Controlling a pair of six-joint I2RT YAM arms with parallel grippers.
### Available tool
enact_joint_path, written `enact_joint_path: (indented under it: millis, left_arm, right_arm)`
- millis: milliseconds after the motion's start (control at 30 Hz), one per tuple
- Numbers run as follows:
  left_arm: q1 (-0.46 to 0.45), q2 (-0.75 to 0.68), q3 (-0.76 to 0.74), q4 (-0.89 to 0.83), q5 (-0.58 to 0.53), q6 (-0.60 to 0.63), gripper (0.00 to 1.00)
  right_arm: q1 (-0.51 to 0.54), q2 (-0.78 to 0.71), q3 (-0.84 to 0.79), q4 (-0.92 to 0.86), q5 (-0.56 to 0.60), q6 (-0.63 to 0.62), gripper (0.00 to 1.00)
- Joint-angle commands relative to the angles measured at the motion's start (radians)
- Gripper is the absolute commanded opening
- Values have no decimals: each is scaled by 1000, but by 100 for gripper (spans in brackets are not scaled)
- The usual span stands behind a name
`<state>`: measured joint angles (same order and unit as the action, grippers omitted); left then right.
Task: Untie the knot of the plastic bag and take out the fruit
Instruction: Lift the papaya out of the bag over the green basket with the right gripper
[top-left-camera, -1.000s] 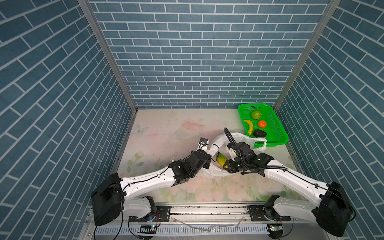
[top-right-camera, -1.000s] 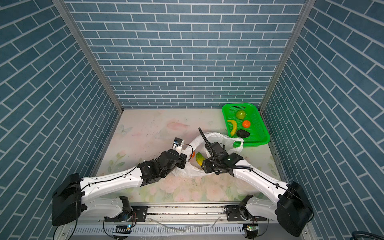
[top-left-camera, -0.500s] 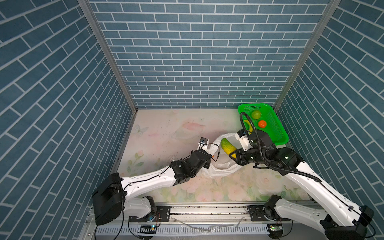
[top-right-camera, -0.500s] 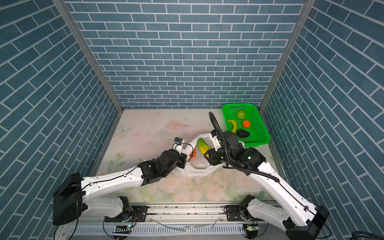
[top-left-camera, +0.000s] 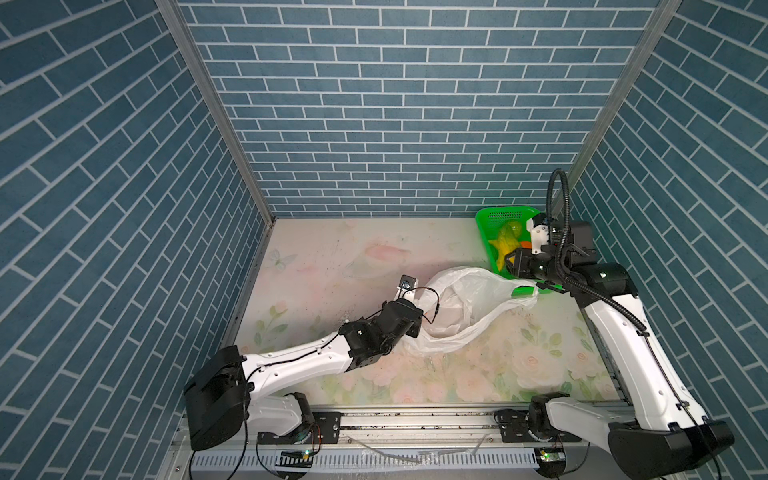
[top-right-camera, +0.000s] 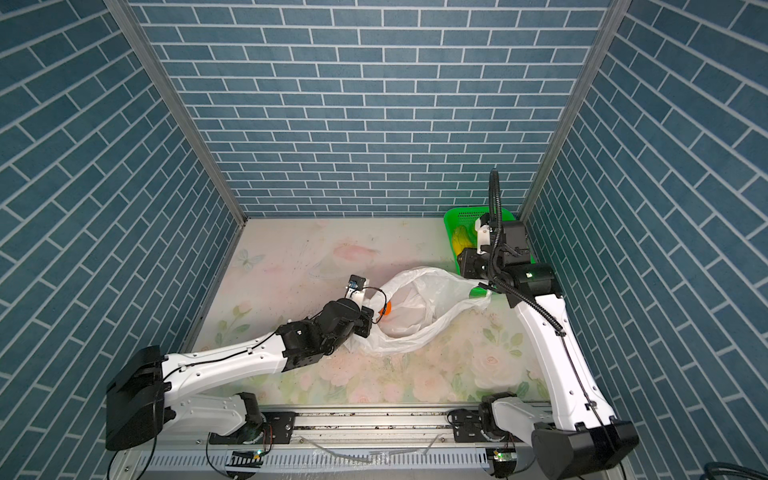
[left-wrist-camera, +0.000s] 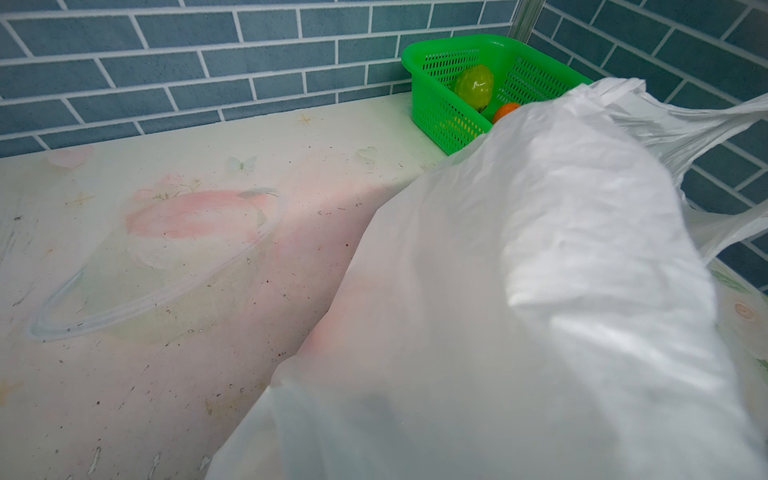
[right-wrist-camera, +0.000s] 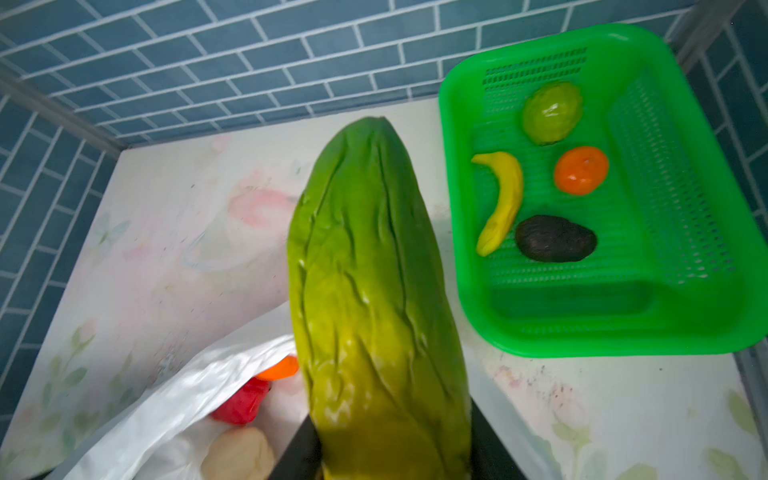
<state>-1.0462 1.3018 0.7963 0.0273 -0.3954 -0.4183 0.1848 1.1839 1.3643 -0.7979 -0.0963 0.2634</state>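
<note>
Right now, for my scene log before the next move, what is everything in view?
bag: 1, white, mid-table
basket: 1, green, far right corner
mango: 1, green-yellow, held near basket
banana: 1, yellow, in basket
orange: 1, orange, in basket
avocado: 1, dark, in basket
bumpy fruit: 1, green, in basket
bagged fruit: 3 showing, orange, red, pale, inside bag
table: 1, pale floral, underneath
left gripper: 1, black, shut on bag
right gripper: 1, black, shut on mango

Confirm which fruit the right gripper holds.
The long yellow-green mango, clamped in the right gripper. The banana, orange, avocado and round green fruit lie loose in the green basket.
</note>
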Motion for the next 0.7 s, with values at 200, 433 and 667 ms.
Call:
enact_joint_path:
  millis: [200,433,667]
  left_arm:
    - [-6,-22,-2,-3,16,3,0]
    - [-6,-43,-24,-16,23,1,0]
    - [-6,-61,-28,-41,20,-5,0]
  right_arm:
    - [-201,287,-10,333,-17,-32,40]
    - [-239,561,116,390,-65,-41,41]
    - [-249,735,216,393,-79,-23,42]
